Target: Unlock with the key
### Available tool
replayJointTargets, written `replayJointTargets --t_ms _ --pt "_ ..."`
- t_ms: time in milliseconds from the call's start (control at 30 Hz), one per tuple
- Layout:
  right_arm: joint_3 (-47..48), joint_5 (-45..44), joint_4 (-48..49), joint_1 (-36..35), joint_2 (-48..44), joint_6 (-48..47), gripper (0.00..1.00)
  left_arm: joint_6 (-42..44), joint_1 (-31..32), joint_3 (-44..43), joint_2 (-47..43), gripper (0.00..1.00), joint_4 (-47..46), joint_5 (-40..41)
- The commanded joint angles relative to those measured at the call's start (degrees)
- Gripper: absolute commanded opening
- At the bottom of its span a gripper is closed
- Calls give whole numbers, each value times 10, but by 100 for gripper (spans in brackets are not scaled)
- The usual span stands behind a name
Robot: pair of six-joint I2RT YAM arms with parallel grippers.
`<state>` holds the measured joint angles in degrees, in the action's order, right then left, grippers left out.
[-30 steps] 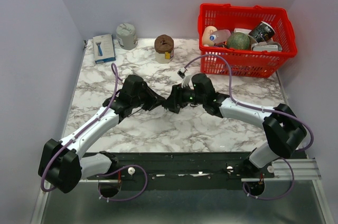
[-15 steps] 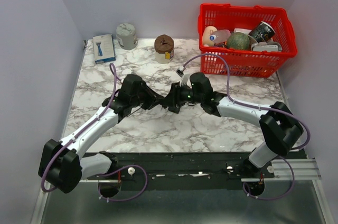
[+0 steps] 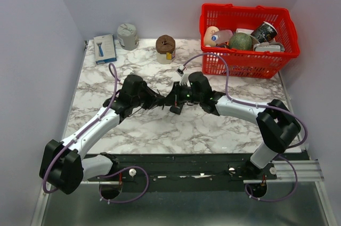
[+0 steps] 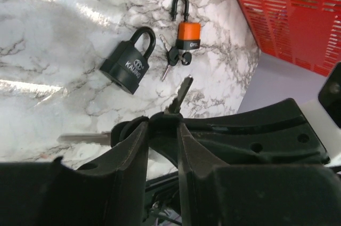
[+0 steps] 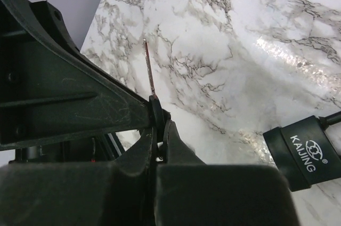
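Note:
A black padlock (image 4: 128,66) marked KAIJING lies flat on the marble; the right wrist view shows it low on the right (image 5: 303,156). In mid-table my two grippers meet tip to tip. My left gripper (image 4: 160,124) (image 3: 160,101) is shut on the black head of a key (image 4: 181,90) whose blade points toward the padlock. A second key (image 4: 85,138) hangs off to the left of it. My right gripper (image 5: 160,122) (image 3: 173,99) is shut beside the same key head, the blade (image 5: 149,69) standing edge-on above its fingers.
An orange padlock (image 4: 187,33) with its own small keys (image 4: 173,58) lies beyond the black one. The red basket (image 3: 245,63) of odds and ends stands at the back right. A blue box (image 3: 105,49), grey can (image 3: 128,36) and brown-lidded jar (image 3: 165,48) line the back.
My right gripper has slid slightly left up to the left gripper and closed from just over half open to fully shut. The left arm has barely moved.

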<state>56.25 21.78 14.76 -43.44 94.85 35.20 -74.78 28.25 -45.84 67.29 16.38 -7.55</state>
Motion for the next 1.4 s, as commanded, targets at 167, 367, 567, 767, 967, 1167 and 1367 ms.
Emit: replayJointTargets --t_ms 167,367,567,767,967,1167,1367 --pt "12 -36 11 -2 12 12 1 24 13 -11 -12 46 -19 -37" --pt "0 -49 -1 0 -3 0 1 65 6 -32 -15 87 3 -16" --pt "-32 -75 -18 34 -40 3 1 167 1 -73 -8 94 40 24" --pt "-67 -97 -45 89 -109 -14 1 301 14 -98 42 93 59 22" --pt "-97 -147 -136 155 -212 -43 1 372 57 -160 160 95 139 63" --pt "-128 -235 -224 186 -350 -83 1 408 108 -234 269 95 188 95" --pt "-139 -268 -279 189 -429 -85 1 431 116 -279 334 95 204 105"
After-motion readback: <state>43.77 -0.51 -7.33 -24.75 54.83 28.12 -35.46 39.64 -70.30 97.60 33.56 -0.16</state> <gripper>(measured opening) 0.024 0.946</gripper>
